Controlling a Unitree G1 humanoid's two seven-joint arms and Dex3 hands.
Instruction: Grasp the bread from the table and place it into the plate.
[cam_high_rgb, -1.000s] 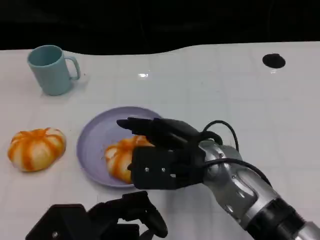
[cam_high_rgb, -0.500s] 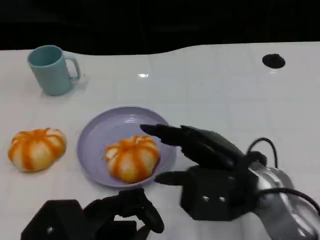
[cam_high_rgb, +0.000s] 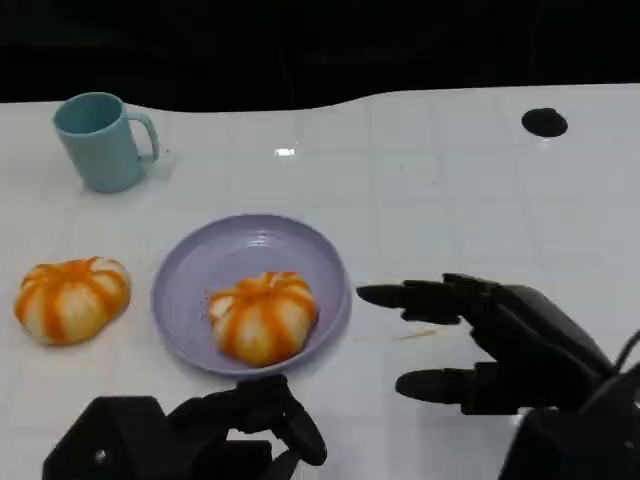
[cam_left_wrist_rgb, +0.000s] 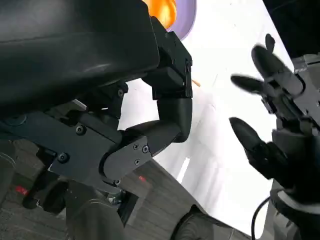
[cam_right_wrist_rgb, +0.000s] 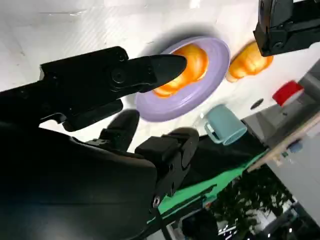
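One bun in the plate, one on the table

Two buns, one plate, one mug and two hands can be counted. The bun in the plate (cam_high_rgb: 263, 316) is round and pale with orange stripes running down from its top, like a small pumpkin; it lies in the near half of the lilac plate (cam_high_rgb: 200, 262), whose rim is shallow and round. The second bun (cam_high_rgb: 72, 298), of the same look, lies on the white table (cam_high_rgb: 440, 170) to the left of the plate, apart from its rim. A light blue mug (cam_high_rgb: 101, 140) stands upright further back on the left, its handle turned to the right. A small dark round spot (cam_high_rgb: 546, 122) marks the table at the far right.

The right hand (cam_high_rgb: 500, 345) hovers to the right of the plate, palm inward, with its fingers (cam_high_rgb: 410, 295) spread and stretched toward the plate, holding nothing and touching neither plate nor bun. The left hand (cam_high_rgb: 215, 440) sits low at the near edge, just before the plate, fingers curled in with nothing between them.
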